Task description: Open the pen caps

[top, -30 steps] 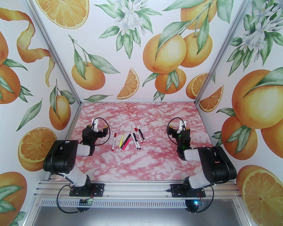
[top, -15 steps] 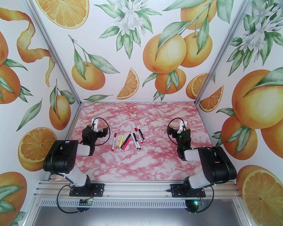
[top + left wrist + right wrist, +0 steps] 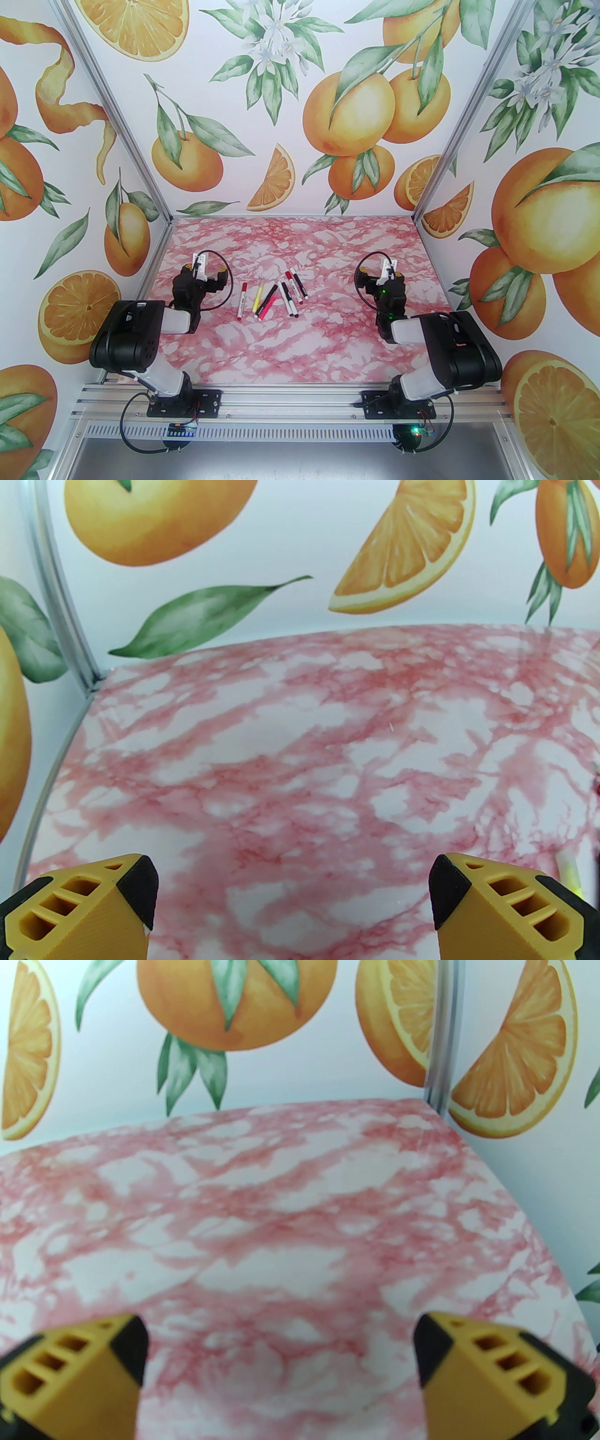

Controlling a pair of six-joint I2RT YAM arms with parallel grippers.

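Both claws are hanging spread wide and empty: left claw (image 3: 205, 271) over the left side of the surface (image 3: 300, 347), right claw (image 3: 378, 274) over the right side. In each wrist view the fingers (image 3: 136, 878) (image 3: 126, 1339) are framing bare marble, nothing between them. The pens (image 3: 258, 296) are lying in a loose fan mid-surface, between the arms and well apart from both. Their caps (image 3: 244, 285) are looking seated, so you are likely starting from zero.

Risks you are facing:
- The pens are lying close, and some seem to be touching. A wide claw coming down is likely knocking neighbours and setting them rolling.
- The caps are stubby. If you are pinching across the cap-barrel joint, the pull is separating nothing.
- One claw is needing the barrel, the other the cap. Pulling off-axis is risking a slip or a flung cap.
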